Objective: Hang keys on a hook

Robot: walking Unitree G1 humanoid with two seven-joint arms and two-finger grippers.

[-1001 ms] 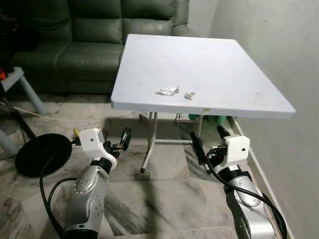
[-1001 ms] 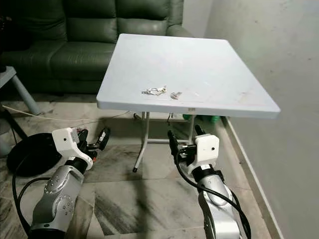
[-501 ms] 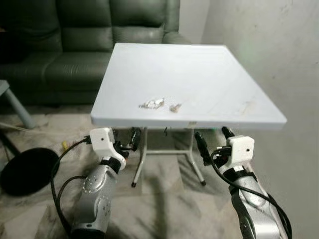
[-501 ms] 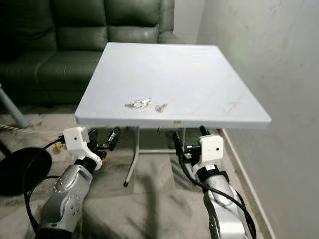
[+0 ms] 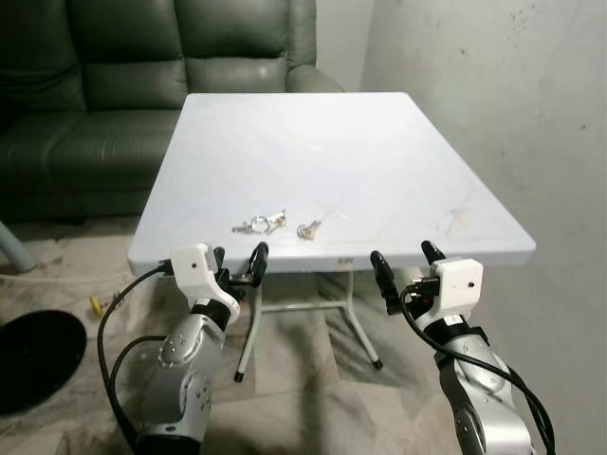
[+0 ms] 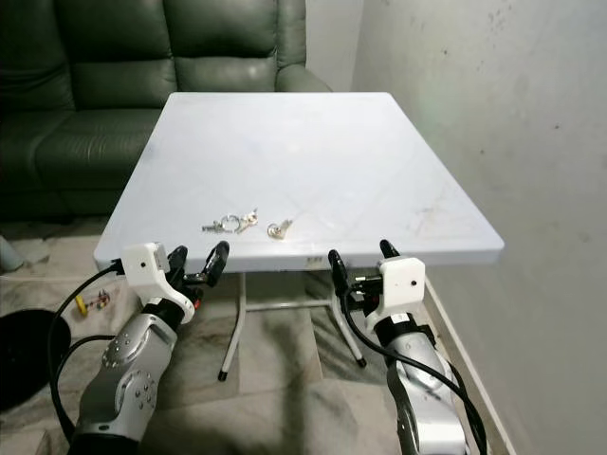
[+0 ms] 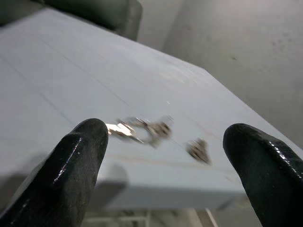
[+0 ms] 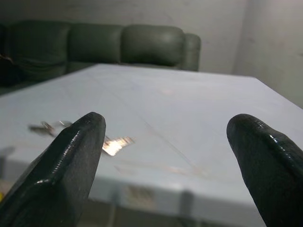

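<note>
From the head views, a bunch of keys (image 5: 258, 224) lies on the white table (image 5: 379, 152) near its front edge, with a single key (image 5: 306, 228) just beside it. The left gripper (image 5: 237, 263) sits right at that edge, below the keys, fingers spread and empty; the right gripper (image 5: 404, 265) is likewise spread, holding nothing, toward the front right corner. Green sofa (image 5: 114, 66) behind. Left wrist view: blurry keys (image 7: 142, 128) between the two fingers (image 7: 71, 161). Right wrist view: keys (image 8: 113, 144) by one finger (image 8: 66, 161).
</note>
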